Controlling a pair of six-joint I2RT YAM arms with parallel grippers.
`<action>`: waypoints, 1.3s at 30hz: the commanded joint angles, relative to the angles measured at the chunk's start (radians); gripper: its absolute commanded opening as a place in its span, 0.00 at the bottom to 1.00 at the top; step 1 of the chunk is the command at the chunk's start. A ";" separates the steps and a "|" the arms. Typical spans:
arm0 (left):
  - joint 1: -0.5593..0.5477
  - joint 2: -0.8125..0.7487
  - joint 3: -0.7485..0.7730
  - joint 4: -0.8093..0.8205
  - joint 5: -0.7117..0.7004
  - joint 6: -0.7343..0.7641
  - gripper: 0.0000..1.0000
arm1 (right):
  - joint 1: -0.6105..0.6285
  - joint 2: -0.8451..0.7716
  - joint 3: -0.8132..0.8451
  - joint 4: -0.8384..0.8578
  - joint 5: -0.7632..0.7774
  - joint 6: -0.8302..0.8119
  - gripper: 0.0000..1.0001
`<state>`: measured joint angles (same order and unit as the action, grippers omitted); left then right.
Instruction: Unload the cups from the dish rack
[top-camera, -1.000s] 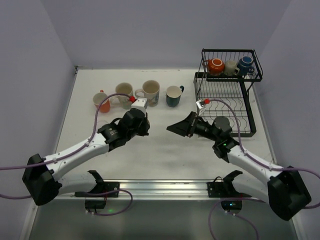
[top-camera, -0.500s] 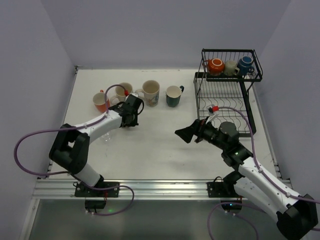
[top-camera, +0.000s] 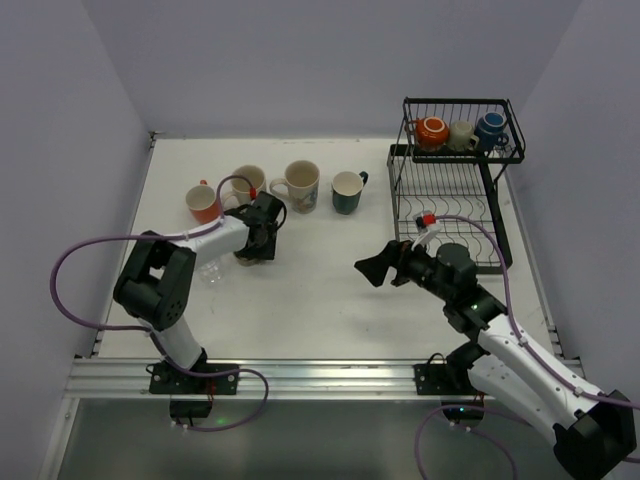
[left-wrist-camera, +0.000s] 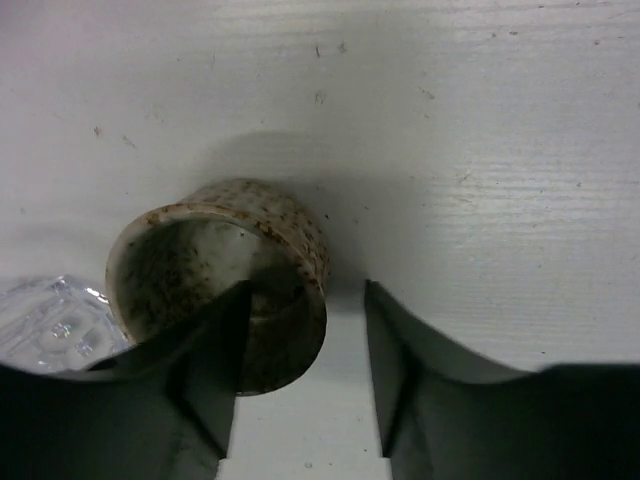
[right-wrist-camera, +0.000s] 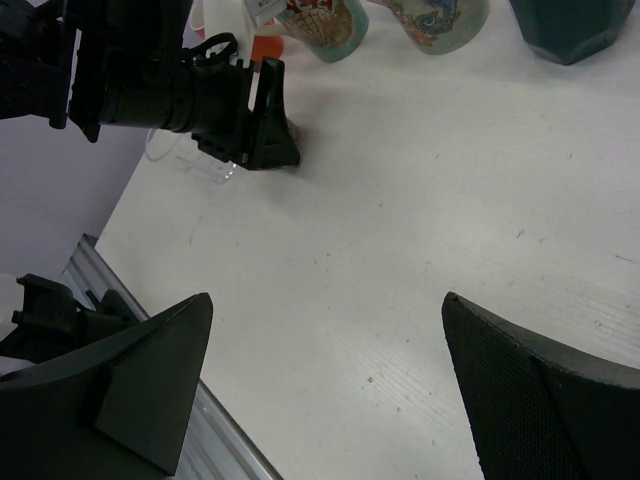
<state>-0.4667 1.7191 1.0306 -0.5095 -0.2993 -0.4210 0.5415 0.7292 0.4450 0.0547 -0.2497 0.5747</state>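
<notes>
A small speckled beige cup (left-wrist-camera: 220, 300) stands upright on the white table, just in front of the row of unloaded cups. My left gripper (top-camera: 254, 243) is down at it and open: one finger (left-wrist-camera: 215, 360) reaches inside the cup, the other (left-wrist-camera: 395, 370) stands apart from its outer wall. The unloaded cups are orange (top-camera: 203, 203), cream (top-camera: 247, 183), patterned (top-camera: 298, 185) and dark teal (top-camera: 347, 190). In the dish rack (top-camera: 450, 205), the upper basket holds orange (top-camera: 431, 130), cream (top-camera: 461, 134) and blue (top-camera: 490, 128) cups. My right gripper (top-camera: 372, 268) hovers wide open and empty over mid-table.
A clear glass (top-camera: 210, 272) lies just left of the left gripper, close to the beige cup. The left arm's elbow (top-camera: 155, 280) is folded back near the left wall. Purple cables loop beside both arms. The metal rail (top-camera: 320, 375) runs along the near edge.
The left arm folded back and brought its gripper down to the table by the cup row; its jaws have just parted around the beige cup's wall. The right gripper drew back right.
</notes>
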 joint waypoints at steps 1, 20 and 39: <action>0.007 -0.012 0.043 -0.035 -0.018 0.033 0.59 | 0.002 0.025 0.079 -0.013 0.033 -0.038 0.99; -0.015 -0.728 -0.023 0.120 0.391 0.191 1.00 | -0.142 0.435 0.938 -0.402 0.487 -0.312 0.56; -0.178 -0.811 -0.199 0.232 0.325 0.246 1.00 | -0.537 1.001 1.535 -0.607 0.587 -0.435 0.94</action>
<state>-0.6258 0.9054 0.8314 -0.3157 0.0616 -0.2115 0.0013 1.6852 1.8668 -0.5144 0.3099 0.1730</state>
